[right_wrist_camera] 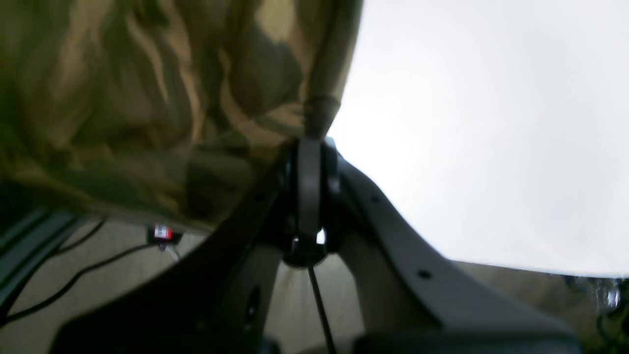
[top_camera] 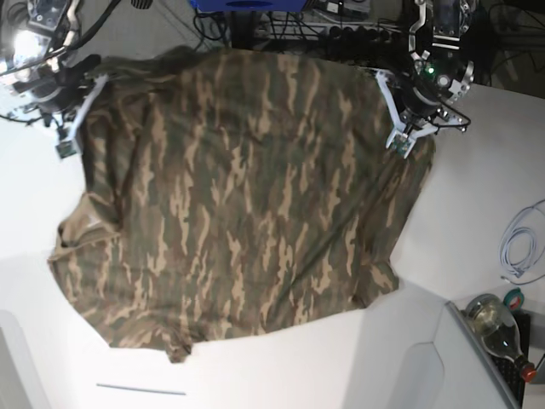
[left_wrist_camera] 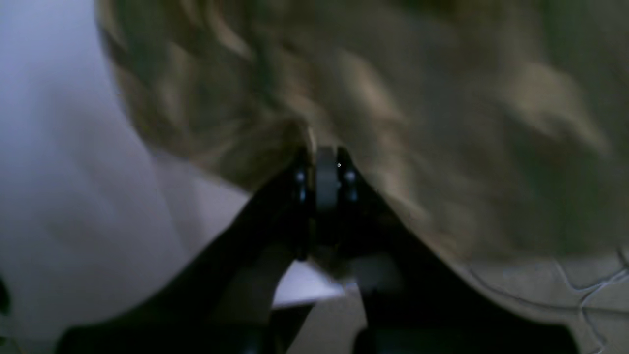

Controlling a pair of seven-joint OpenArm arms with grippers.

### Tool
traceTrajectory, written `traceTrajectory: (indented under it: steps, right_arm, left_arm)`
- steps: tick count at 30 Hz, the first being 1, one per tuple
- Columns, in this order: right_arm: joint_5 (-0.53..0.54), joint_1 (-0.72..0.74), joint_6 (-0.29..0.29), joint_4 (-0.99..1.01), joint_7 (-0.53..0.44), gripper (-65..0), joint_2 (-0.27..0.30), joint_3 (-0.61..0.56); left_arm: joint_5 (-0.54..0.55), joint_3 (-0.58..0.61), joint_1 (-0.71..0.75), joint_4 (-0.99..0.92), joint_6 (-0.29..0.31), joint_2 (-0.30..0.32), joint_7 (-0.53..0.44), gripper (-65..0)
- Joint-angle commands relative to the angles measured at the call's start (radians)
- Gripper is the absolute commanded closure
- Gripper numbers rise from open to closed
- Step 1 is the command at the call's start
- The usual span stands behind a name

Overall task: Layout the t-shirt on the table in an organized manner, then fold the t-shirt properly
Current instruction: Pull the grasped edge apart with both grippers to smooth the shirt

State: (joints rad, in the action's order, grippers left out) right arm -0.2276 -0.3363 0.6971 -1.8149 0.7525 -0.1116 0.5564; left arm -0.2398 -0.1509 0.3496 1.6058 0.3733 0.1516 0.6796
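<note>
Nearest the base camera, at about six o'clock, a thin dark seam line [top_camera: 140, 390] marks the bare white counter [top_camera: 281, 366]. At about five o'clock, near the lower right corner, a glass bottle [top_camera: 496, 326] lies past the counter's edge, with a coil of pale cable [top_camera: 519, 247] above it at about three o'clock.

The t-shirt [top_camera: 238, 196], camouflage in olive, brown and tan, is spread across the middle of the counter, its near hem rumpled and its far edge lifted toward twelve o'clock.

At about ten o'clock in the base view, the right tool [right_wrist_camera: 312, 135] is clenched on the cloth's far corner; its wrist view shows a bunched hem pinched between the tips. At about two o'clock, the left tool [left_wrist_camera: 324, 157] is likewise clenched on the t-shirt's opposite far corner, though its wrist view is blurred. Beyond both, at twelve o'clock, dark cables [top_camera: 298, 25] crowd the floor.
</note>
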Motion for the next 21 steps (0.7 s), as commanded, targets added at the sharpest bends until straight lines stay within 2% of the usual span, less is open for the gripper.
traceTrajectory:
  steps: [1,5,7,9,14,21]
  right_arm:
    - [0.004,0.03,0.001,0.011,0.014,-0.8,0.006,0.027]
    - [0.003,0.133,0.001,0.139,0.029,-0.8,0.057,0.152]
    - [0.004,0.2,0.001,0.232,0.031,-0.8,0.102,0.192]
    - [0.004,0.251,0.001,0.29,0.035,-0.8,0.123,0.221]
    - [0.003,0.277,0.001,0.323,0.034,-0.8,0.126,0.278]
    - [0.006,0.276,0.001,0.373,0.029,-0.9,0.125,0.282]
  left_arm:
    - [-0.003,0.006,-0.016,-0.002,-0.003,-0.002,-0.013,0.0]
    - [0.006,0.05,-0.079,-0.074,-0.004,-0.011,-0.014,0.0]
    - [0.006,0.073,-0.131,-0.132,-0.007,-0.033,-0.016,0.0]
    - [0.006,0.073,-0.18,-0.181,-0.007,-0.057,-0.018,0.0]
    - [-0.003,0.073,-0.222,-0.204,-0.007,-0.083,-0.013,0.0]
    - [-0.003,0.072,-0.148,-0.204,-0.007,-0.077,-0.014,0.0]
